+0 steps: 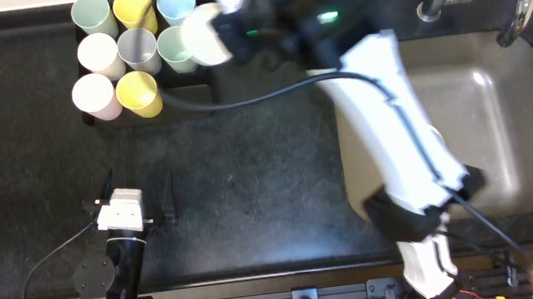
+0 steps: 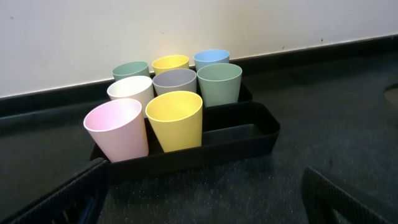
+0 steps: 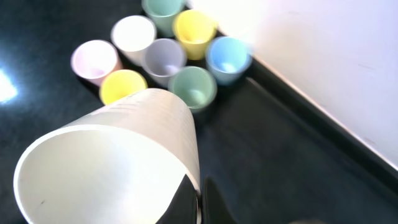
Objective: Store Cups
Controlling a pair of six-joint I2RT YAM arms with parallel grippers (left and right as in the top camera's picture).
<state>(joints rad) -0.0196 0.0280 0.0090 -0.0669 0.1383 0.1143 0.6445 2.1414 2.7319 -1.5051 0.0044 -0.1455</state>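
Gripping a white cup (image 3: 112, 165) at its rim, my R gripper (image 3: 200, 200) is clamped on the cup wall. Cup's tilted well over, mouth toward the wrist cam. It hangs lifted by the sink-side end of the black tray (image 2: 264, 134), clear of everything in it; can't tell exactly which spot it's over.

Tray holds 8 upright cups in 3 rows:
- Wall-side row: green cup (image 1: 91, 13), yellow cup (image 1: 134, 10), blue cup (image 1: 176, 1).
- Mid row: second white cup (image 1: 98, 53), grey cup (image 1: 138, 48), second green cup (image 1: 175, 49).
- Near row: pink cup (image 2: 118, 129) and second yellow cup (image 2: 175, 119), side by side; the slot beside them at the sink-side end is bare.

Tray sits on the dark counter (image 1: 249, 172), against the wall. My L gripper (image 1: 138, 184) is low over the counter, well apart from the tray's near side, facing it, fingers spread wide w/ nothing between. Sink (image 1: 484, 115) lies well apart from the tray, past the R arm.
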